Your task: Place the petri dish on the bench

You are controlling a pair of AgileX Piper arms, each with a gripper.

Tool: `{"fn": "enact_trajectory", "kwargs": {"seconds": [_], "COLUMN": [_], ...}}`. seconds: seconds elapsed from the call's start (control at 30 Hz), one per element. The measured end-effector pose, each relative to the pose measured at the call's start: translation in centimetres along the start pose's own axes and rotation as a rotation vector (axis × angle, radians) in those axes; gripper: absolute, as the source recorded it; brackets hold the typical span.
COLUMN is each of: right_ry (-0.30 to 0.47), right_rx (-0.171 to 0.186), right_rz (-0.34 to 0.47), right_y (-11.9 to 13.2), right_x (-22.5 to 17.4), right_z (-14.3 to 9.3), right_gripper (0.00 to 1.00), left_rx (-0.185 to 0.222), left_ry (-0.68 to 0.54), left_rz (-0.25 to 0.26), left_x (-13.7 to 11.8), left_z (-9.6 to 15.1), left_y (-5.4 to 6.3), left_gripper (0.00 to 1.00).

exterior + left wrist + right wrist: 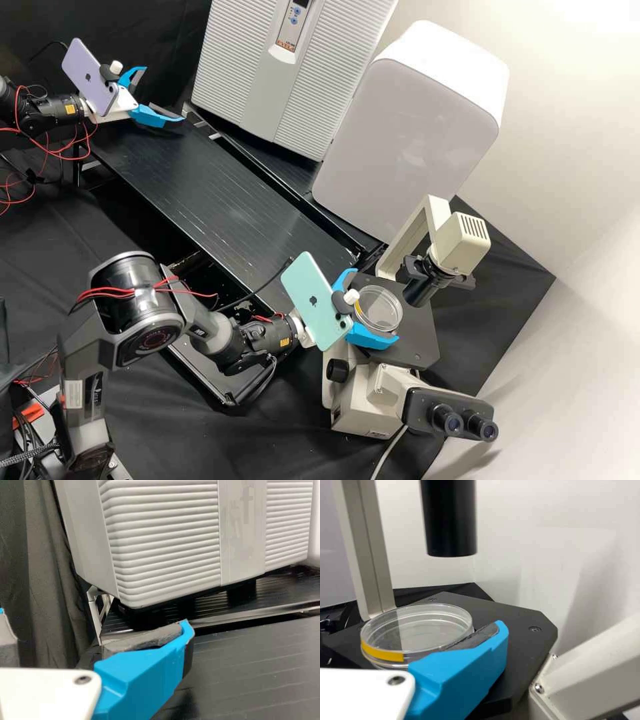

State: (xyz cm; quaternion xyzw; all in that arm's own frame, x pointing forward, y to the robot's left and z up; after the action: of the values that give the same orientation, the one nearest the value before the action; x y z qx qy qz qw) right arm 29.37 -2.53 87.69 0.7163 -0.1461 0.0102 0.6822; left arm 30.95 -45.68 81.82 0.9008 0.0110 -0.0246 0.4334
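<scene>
The long black bench (pixel 227 200) runs slantwise across the high view, its flat top faintly lined. Along its edge stands the big pale grey cabinet with ribbed panels (pixel 233 73), and next to that the white box with rounded corners and a smooth front (pixel 407 140). Then comes the cream-coloured microscope (pixel 363 407), with its flat black stage (pixel 417 343), a boxy lamp head (pixel 460 243) above and a pair of black eyepieces (pixel 450 423).

My left gripper (pixel 164 94) hangs at the bench's end, near the foot of the ribbed cabinet – its two blue fingers spread apart, with nothing between them. My right gripper (pixel 377 305) is at the microscope stage, and its fingers are spread too, one on either side of the dish; I have no grasp on it. Whether a grey pad brushes the rim, I cannot tell.

Each of my grippers carries a phone: a lilac one (pixel 83 77) on the left, a mint green one (pixel 307 293) on the right.

The round, clear petri dish (pixel 427 630) lies on the stage – not on the bench – below the black tube (pixel 450 520) that points down. Smallest is the yellow strip (pixel 382 653) on its side wall.
</scene>
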Motion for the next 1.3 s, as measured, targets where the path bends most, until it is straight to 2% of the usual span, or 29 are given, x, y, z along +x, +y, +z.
{"fn": "enact_trajectory", "kwargs": {"seconds": [0.1,0.27,1.3], "right_ry": [-0.001,-0.001,-0.009], "right_rx": [-0.001,0.019,0.020], "right_rz": [0.001,0.001,-0.007], "right_y": [0.06,0.06,0.13], "right_x": [0.00,0.00,-0.09], "right_z": [0.05,0.05,-0.04], "right_gripper": [0.00,0.00,0.00], "left_rx": [0.000,0.000,0.000], "left_ry": [0.000,0.000,0.000], "left_rz": [0.000,0.000,0.000], "left_x": [0.00,0.00,0.00], "left_z": [0.00,0.00,0.00], "left_y": [0.00,0.00,0.00], "left_gripper": [1.00,1.00,1.00]}}
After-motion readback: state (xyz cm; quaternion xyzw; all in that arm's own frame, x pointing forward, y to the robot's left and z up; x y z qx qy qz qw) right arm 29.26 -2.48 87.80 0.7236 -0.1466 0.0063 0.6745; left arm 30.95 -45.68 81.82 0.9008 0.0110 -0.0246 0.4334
